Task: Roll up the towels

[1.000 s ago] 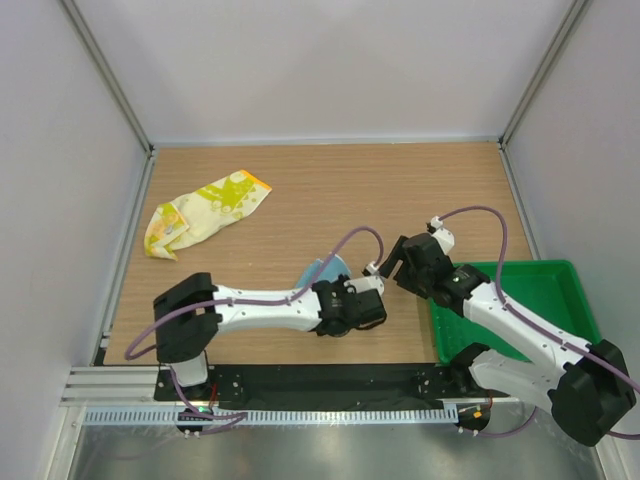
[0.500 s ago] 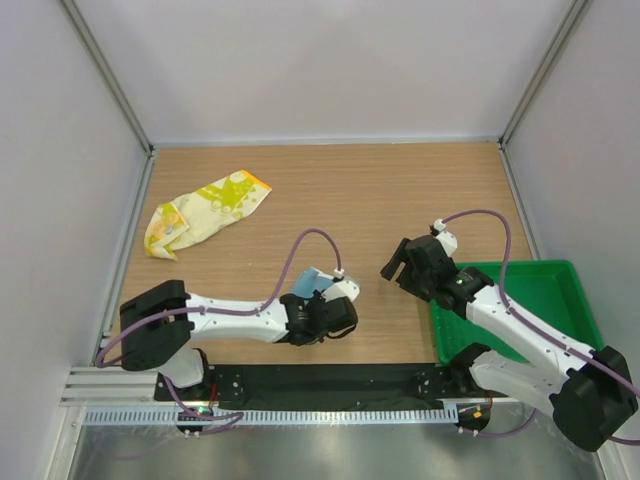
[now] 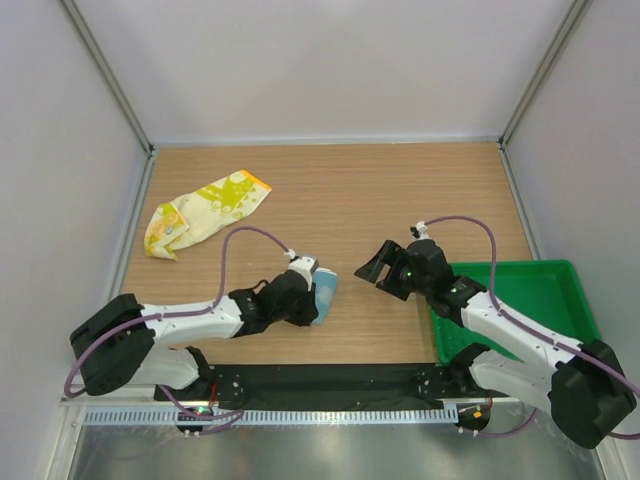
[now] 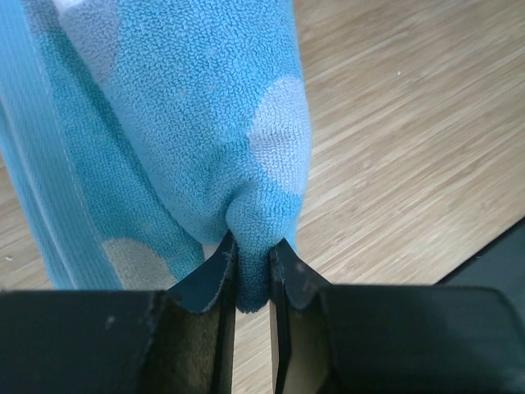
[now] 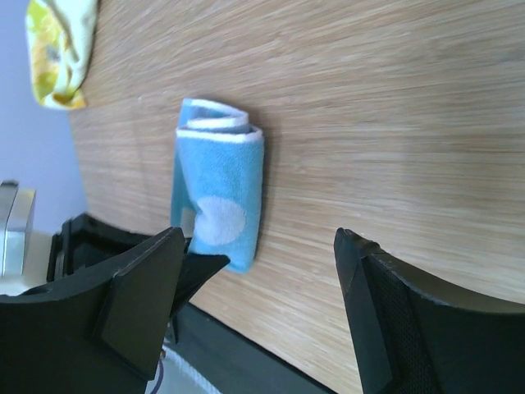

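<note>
- The light blue polka-dotted terry towel point(image 5: 220, 185), rolled up near the front edge of the wooden surface point(image 3: 400, 190), is pinched at one end by the jaws of the left gripper point(image 4: 253, 267), probably to stop it unwinding.
- The right gripper point(image 3: 378, 270) is held near it, jaws spread and empty.
- The pale yellow cloth towel with lime-green and orange patches point(image 3: 205, 212) is left crumpled at the far left, unrolled.

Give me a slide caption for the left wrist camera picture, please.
Left gripper pinching one end of the rolled blue polka-dot towel, with the wooden table behind it.
</note>
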Available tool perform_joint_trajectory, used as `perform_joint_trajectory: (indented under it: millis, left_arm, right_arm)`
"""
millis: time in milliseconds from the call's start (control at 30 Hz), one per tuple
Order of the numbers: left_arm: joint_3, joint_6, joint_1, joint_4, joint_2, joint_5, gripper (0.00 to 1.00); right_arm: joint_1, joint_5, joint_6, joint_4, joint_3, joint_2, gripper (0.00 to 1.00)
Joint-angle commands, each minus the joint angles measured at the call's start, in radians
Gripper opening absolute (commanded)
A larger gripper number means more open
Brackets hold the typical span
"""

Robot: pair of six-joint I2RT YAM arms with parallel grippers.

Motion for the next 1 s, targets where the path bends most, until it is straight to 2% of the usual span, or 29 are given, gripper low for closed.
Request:
perform_joint_trajectory:
  millis: [0, 67, 167, 400, 600, 867, 967]
  left_arm:
    - [-0.079, -0.042, 0.081, 0.133, -0.031, 0.198, 0.0]
    - [-0.114, -0.048, 0.13, 0.195, -0.037, 0.289, 0.0]
    - [-0.168, -0.081, 0.182, 0.268, -0.031, 0.366, 0.0]
    - [-0.3, -0.194, 0.288, 0.561, 0.012, 0.472, 0.0]
    - [-0.344, -0.213, 0.349, 0.613, 0.013, 0.521, 0.0]
    - [-0.352, -0.202, 0.371, 0.636, 0.022, 0.559, 0.0]
    - [-0.357, -0.202, 0.377, 0.644, 0.035, 0.565, 0.0]
  right_arm:
    - [-0.003, -0.132, 0.024, 0.266, -0.055, 0.025, 0.81]
    - [-0.003, -0.171, 0.035, 0.328, -0.078, 0.04, 0.81]
    - [-0.002, -0.22, 0.059, 0.506, -0.118, 0.085, 0.81]
    - [0.004, -0.317, 0.096, 0.773, -0.15, 0.273, 0.8]
    - [0.021, -0.329, 0.078, 0.859, -0.13, 0.433, 0.78]
    - [0.078, -0.33, 0.139, 1.087, -0.103, 0.674, 0.77]
    - [0.11, -0.318, 0.144, 1.112, -0.072, 0.715, 0.77]
